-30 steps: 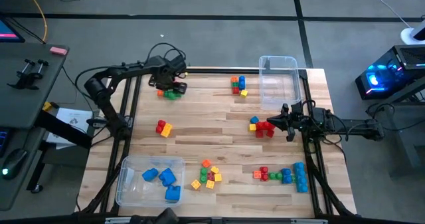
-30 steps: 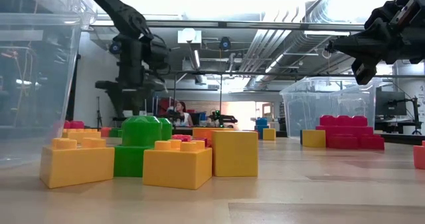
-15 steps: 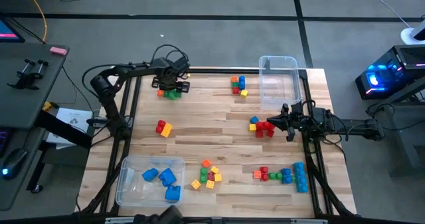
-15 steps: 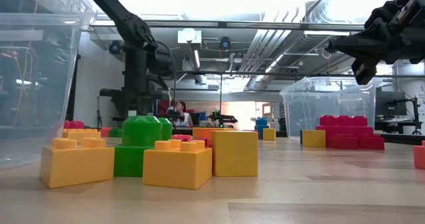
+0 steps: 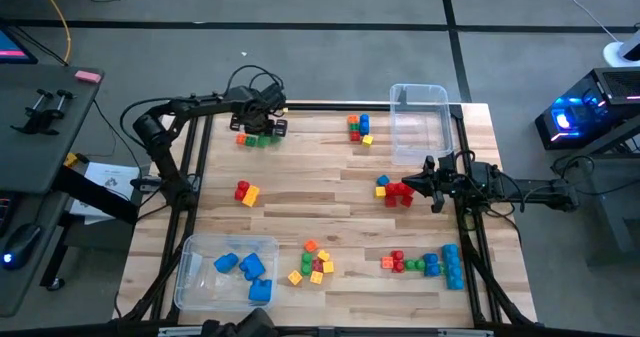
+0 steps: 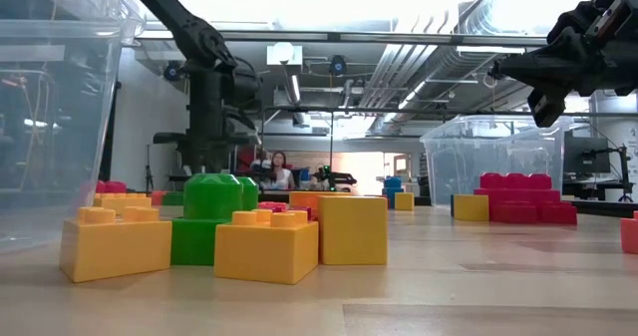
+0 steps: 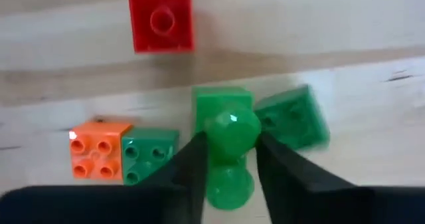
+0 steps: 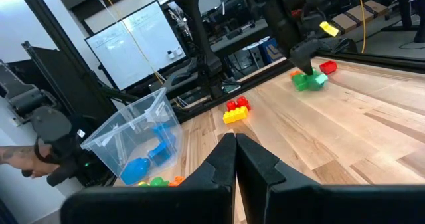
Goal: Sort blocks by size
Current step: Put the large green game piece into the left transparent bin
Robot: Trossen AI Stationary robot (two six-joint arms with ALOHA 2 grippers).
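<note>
Nearest, glossy studded plastic blocks (image 6: 214,238) in yellow and green sit on the pale wooden-plank bench (image 5: 320,192). A clear plastic bin (image 5: 225,269) holds blue bricks. At the far edge, the left gripper (image 7: 229,159) has its jaws grasping a rounded green block (image 7: 230,132). The right gripper (image 8: 234,159) hovers mid-bench, jaws clenched and empty.

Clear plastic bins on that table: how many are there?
2. One clear bin sits at the table's far right, seemingly empty; the other bin sits at the near left, holding blue blocks. None looks hidden.
</note>
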